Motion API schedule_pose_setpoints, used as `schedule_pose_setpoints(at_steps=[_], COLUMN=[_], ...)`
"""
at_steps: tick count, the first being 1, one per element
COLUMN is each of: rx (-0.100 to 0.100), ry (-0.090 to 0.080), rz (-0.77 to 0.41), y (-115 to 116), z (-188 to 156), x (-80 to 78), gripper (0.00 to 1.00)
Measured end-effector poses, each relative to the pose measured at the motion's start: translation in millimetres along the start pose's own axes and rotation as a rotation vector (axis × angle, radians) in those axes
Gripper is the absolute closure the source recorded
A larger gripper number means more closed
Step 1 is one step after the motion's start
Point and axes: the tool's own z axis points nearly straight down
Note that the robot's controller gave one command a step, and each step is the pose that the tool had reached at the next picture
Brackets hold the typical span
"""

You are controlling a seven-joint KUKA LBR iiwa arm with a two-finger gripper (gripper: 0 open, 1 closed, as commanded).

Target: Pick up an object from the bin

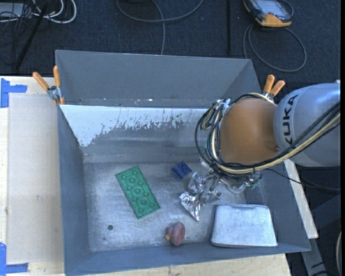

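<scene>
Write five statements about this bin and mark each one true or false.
1. The green plate lies left of the gripper. True.
2. The blue block lies on the green plate. False: it lies on the floor of the bin, right of the plate, close to the gripper.
3. The white pad fills the bin's lower right corner in the view. True.
4. The pinkish lump touches the white pad. False: bare floor separates them.
5. The gripper is over the green plate. False: it is well to the plate's right.
</scene>
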Motion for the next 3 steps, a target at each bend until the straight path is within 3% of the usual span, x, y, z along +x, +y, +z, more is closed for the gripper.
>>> schedule_pose_setpoints(at_steps=[2, 3], rx=[0.002, 0.0], ry=[-0.002, 0.0], rz=[0.006, 0.01], y=[0.2, 0.5], z=[-93.7, -116.3], x=[-4.2, -6.0], gripper=[1.0, 1.0])
